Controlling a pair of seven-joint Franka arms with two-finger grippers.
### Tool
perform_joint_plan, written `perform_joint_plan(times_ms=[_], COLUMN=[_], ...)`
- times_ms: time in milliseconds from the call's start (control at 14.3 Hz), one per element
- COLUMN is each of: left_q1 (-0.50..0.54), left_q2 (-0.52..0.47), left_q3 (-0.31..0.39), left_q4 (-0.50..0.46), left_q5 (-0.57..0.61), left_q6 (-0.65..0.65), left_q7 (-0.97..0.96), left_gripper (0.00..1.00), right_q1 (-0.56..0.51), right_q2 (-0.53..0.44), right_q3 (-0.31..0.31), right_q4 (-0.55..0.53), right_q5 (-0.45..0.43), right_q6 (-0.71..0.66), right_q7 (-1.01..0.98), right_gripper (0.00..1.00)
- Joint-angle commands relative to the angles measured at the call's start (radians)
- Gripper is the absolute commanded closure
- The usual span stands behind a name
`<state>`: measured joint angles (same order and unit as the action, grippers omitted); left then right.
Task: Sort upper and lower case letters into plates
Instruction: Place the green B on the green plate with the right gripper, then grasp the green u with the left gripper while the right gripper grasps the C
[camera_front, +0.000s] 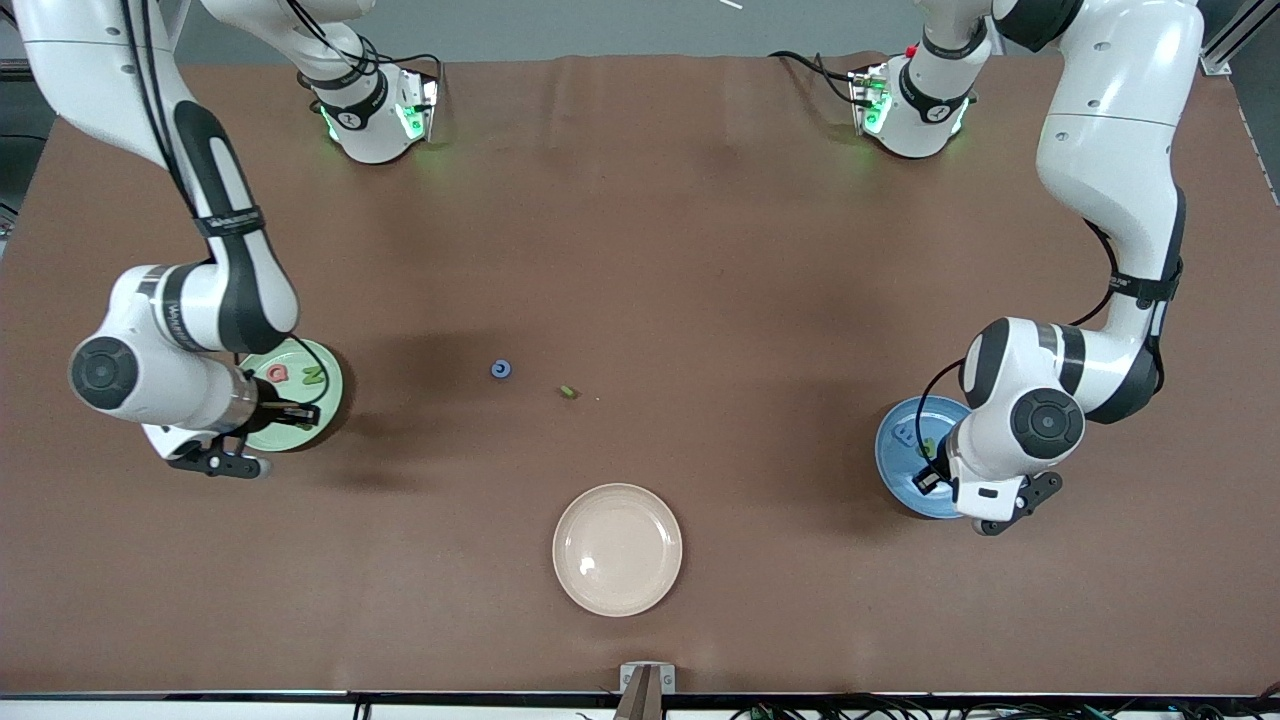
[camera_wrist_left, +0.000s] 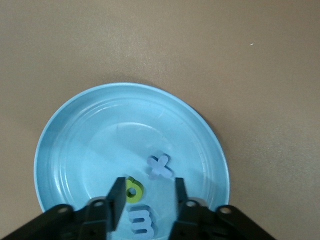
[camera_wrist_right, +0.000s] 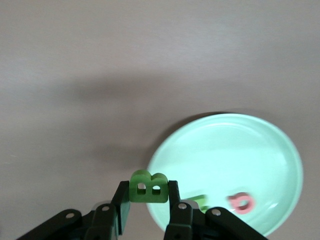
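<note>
Front view: right gripper hangs over the mint green plate at the right arm's end of the table, left gripper over the blue plate at the left arm's end. Right wrist view shows the right gripper pinching a green B between its fingers, held upright in the air at the plate's rim; a pink-red letter and a green letter lie in that plate (front view reads the green one as N, the pink-red one just beside it). Left wrist view shows the left gripper spread apart and holding nothing, fingers straddling a green o-shaped letter and a blue m lying in the blue plate; a blue x-shaped letter lies near them in the same plate. On bare table between the two plates: a small blue letter and a small green letter, near each other, shapes too small to read. Cream plate sits nearer the front camera, mid-table, nothing in it.
</note>
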<state>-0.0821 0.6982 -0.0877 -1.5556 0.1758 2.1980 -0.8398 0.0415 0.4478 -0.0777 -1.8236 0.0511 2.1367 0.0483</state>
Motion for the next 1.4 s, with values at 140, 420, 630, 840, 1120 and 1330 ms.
perform_joint_plan(times_ms=[140,420,630,840,1120,1330], left_q1=[-0.034,-0.073,-0.18,-0.267,-0.389,-0.435], left_q2=[-0.032,-0.029,-0.017,0.032,0.125,0.167], left_q3=[-0.055,-0.182,-0.188,-0.19,-0.181,-0.181], left_q4=[-0.006,0.002,0.029,0.08,0.213,0.23], left_q5=[0.005,0.008,0.002,-0.031,-0.045,-0.047], left_q6=[-0.009,-0.007,-0.004,0.006,0.014,0.144], left_q7=[-0.048,-0.189,-0.303,-0.418,-0.558,-0.639], left_gripper=[0.0,0.0,0.01,0.06,0.14,0.19], right_q1=[-0.095,-0.15,-0.183,-0.199,-0.198,-0.195], right_q2=[-0.04,-0.032,-0.032,-0.008,0.04,0.075], right_q3=[0.019,0.021,0.021,0.021,0.022,0.024], right_q4=[-0.059,-0.092,-0.132,-0.135,-0.134,-0.14], right_q5=[-0.022,-0.02,-0.02,-0.02,-0.02,-0.017], right_q6=[0.014,0.057,0.104,0.152,0.213,0.253], right_q7=[-0.16,-0.267,-0.317,-0.317,-0.321,-0.321], right_gripper=[0.84,0.84,0.84,0.84,0.83,0.82])
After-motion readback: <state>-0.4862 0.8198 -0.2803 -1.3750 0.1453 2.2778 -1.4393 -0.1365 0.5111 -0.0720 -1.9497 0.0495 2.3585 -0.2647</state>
